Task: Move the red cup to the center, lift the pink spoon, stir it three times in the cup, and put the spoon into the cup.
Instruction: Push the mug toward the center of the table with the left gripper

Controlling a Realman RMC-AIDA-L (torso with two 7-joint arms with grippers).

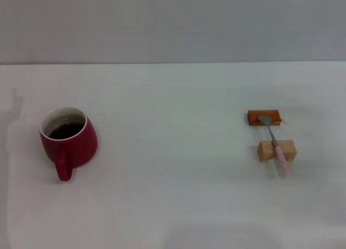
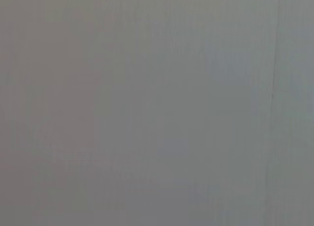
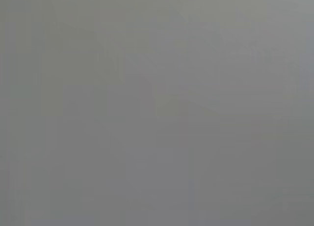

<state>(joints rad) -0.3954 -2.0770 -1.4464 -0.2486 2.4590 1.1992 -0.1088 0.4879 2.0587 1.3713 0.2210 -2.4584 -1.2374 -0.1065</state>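
From the head camera I see the white table (image 1: 173, 206) filling most of the frame, with a grey wall along the top.

At the left of the frame, a little below the middle, stands the red cup (image 1: 73, 143). It is upright, its white inner wall is visible, and there is dark liquid inside. Its loop handle points toward the lower edge of the frame. The cup is far from the center of the table.

The middle of the frame shows only table surface.

At the right of the frame, around mid height, I see two small blocks. The orange-brown block (image 1: 264, 118) lies higher in the frame, and the light wooden block (image 1: 276, 150) lies just below it, with a small gap between them. The pink spoon (image 1: 274, 143) lies across both blocks: its grey metal bowl rests on the orange-brown block, the neck bridges the gap, and the pale pink handle passes over the wooden block and sticks out toward the lower right. The spoon is well apart from the cup.

Neither gripper appears in the head view. Both wrist cameras give me only a flat grey surface. So for the left gripper and the right gripper I cannot tell how far the fingers are open, or if they hold anything.
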